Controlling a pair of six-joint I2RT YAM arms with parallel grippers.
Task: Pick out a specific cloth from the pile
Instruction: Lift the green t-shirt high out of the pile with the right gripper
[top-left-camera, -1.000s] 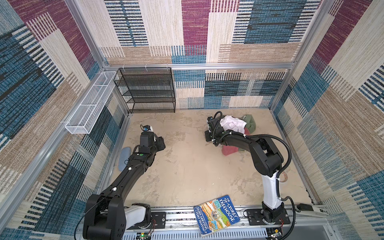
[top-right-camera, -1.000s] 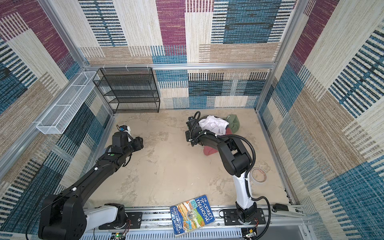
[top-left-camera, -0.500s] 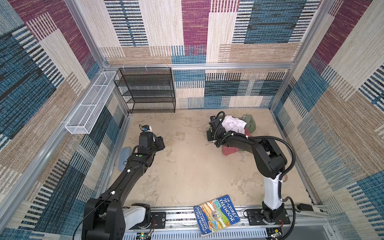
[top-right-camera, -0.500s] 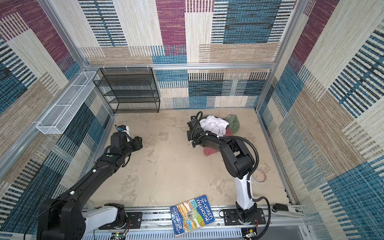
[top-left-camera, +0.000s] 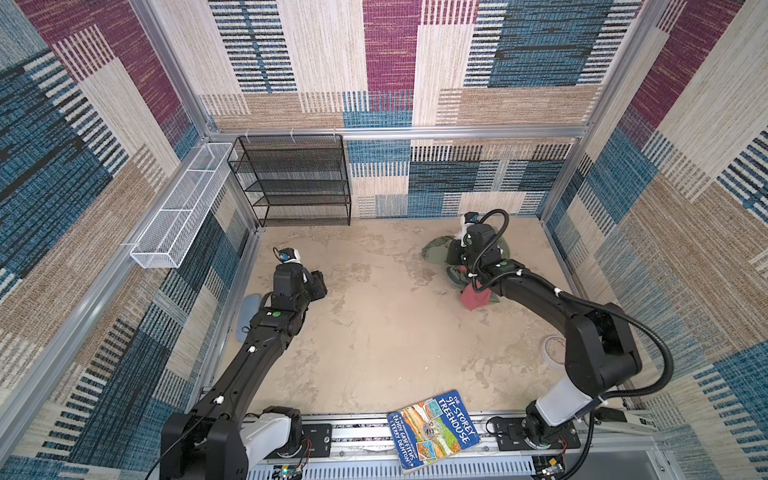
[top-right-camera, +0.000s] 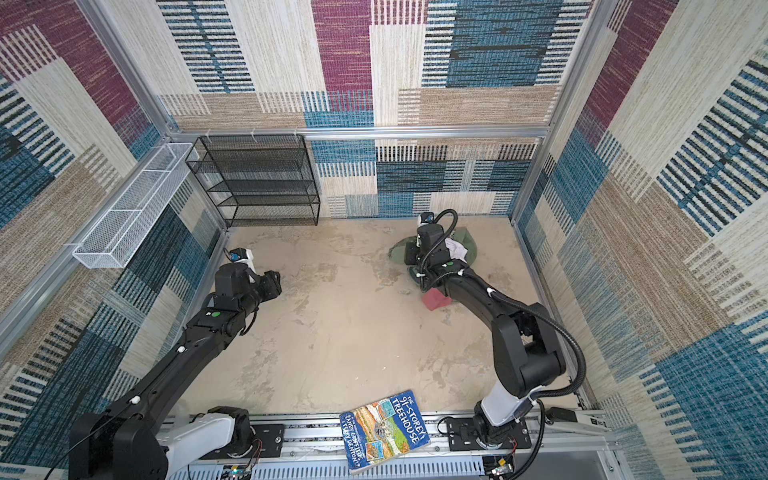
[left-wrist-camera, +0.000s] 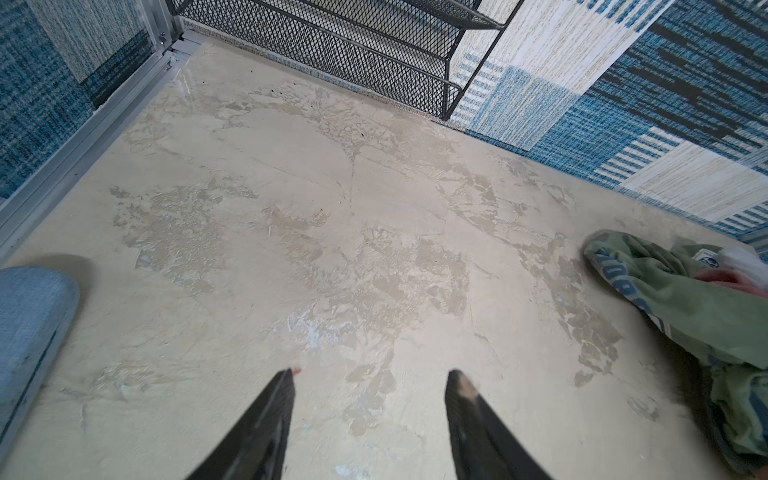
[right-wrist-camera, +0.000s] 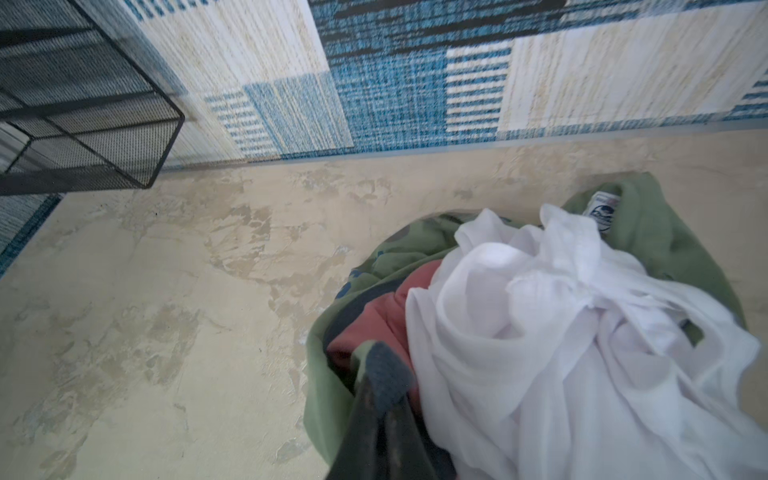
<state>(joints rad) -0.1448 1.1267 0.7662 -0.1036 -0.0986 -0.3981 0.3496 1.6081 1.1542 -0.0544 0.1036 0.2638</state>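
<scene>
Olive-green cloth (right-wrist-camera: 322, 386) pinched by right gripper (right-wrist-camera: 384, 399) at pile (top-left-camera: 473, 298) edge
Pile upper right of centre in both top views; left gripper (left-wrist-camera: 370, 376) jaws apart, empty, over bare floor (left-wrist-camera: 374, 208)

1. Right gripper (right-wrist-camera: 384, 395) has shifted from the pile's (top-right-camera: 457, 249) left edge to above it.
2. Its jaws have closed on the olive-green T-shirt (top-left-camera: 434, 251).
3. Its fabric now protrudes from the pile's left.

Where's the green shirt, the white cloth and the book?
green shirt (right-wrist-camera: 656, 241): right wrist view, fold beside its label
white cloth (right-wrist-camera: 540, 332): right wrist view, its crumpled middle
book (top-left-camera: 432, 428): in a top view, middle of its cover
</scene>
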